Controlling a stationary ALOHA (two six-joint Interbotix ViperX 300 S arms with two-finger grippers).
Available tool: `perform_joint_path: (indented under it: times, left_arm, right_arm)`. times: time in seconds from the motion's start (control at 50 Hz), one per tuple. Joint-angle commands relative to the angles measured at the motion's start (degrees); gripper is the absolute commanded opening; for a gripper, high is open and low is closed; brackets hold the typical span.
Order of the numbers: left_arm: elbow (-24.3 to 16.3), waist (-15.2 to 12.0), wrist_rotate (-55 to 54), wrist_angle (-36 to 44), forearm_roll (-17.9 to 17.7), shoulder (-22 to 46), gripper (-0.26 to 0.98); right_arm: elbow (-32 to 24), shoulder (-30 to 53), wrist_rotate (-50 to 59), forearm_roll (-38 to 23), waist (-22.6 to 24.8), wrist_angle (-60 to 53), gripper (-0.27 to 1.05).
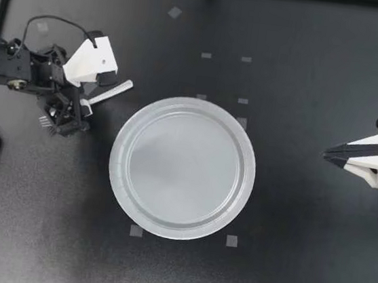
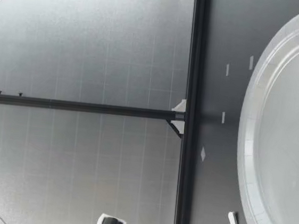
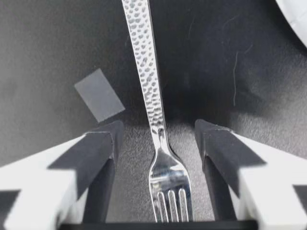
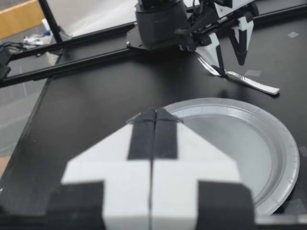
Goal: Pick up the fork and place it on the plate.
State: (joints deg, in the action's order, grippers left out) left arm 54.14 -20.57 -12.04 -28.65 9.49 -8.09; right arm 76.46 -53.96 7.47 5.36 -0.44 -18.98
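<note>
Straddling the fork (image 3: 152,96) on the bench with left jaws spread, nothing pinched yet; right jaws pressed together, idle. Next, probably: close on the neck, lift, carry over the plate (image 1: 120,161).

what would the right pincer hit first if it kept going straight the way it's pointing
Either the plate or the left arm: the shut right pincer points across the table, with only the plate between them in the top view. The pincer sits high, but whether it would pass over the rim is unclear.

Fork (image 1: 115,90) left of plate (image 1: 182,168); apparently on table (image 1: 283,275).
</note>
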Motion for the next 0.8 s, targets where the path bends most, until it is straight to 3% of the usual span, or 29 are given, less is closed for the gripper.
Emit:
perform_joint_path:
  times: [0.0, 0.62, 0.78]
  left_arm:
    - [-0.26, -0.26, -0.09, 0.62, 0.0, 0.0, 0.51]
    - [0.62, -0.18, -0.09, 1.23, -0.18, 1.85, 0.51]
    - [0.62, -0.26, -0.18, 1.23, -0.18, 2.29, 0.38]
  right_arm:
    - [-0.7, 0.53, 0.09, 0.0, -0.18, -0.53, -0.08]
    - [-0.7, 0.53, 0.09, 0.0, -0.18, -0.62, -0.08]
    - [-0.7, 0.53, 0.09, 0.09, -0.18, -0.62, -0.08]
